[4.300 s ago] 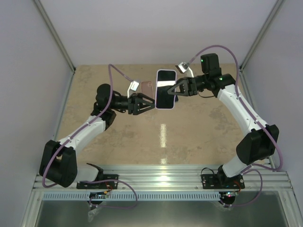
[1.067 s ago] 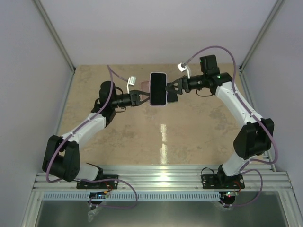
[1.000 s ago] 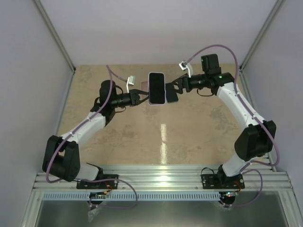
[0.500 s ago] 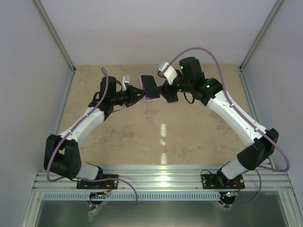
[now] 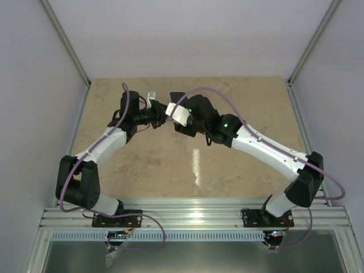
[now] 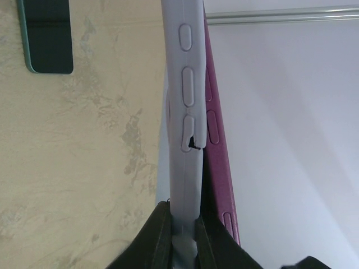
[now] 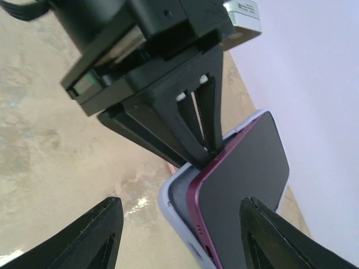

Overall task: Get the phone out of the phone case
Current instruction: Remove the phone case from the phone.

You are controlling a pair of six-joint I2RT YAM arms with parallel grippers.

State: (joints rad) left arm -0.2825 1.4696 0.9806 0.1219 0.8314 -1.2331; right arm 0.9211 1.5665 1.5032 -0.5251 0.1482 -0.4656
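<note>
**Prising the phone loose, held in mid-air**

The left tool (image 6: 182,217) is clenched on the thin edge of the lavender phone case (image 6: 188,106). It holds the case off the worktop (image 5: 239,170), above the middle of the far edge, where the other arm can reach it freely. The magenta phone (image 7: 241,168) sits partly out: one whole end stands clear of the case wall, and a long side shows out of it too. The right tool (image 7: 179,207) is released, its fingers (image 7: 104,235) either side of the phone's raised end and touching nothing. Gripping only the case leaves the phone free to be drawn away, so the next closing should land on the phone alone.
</note>
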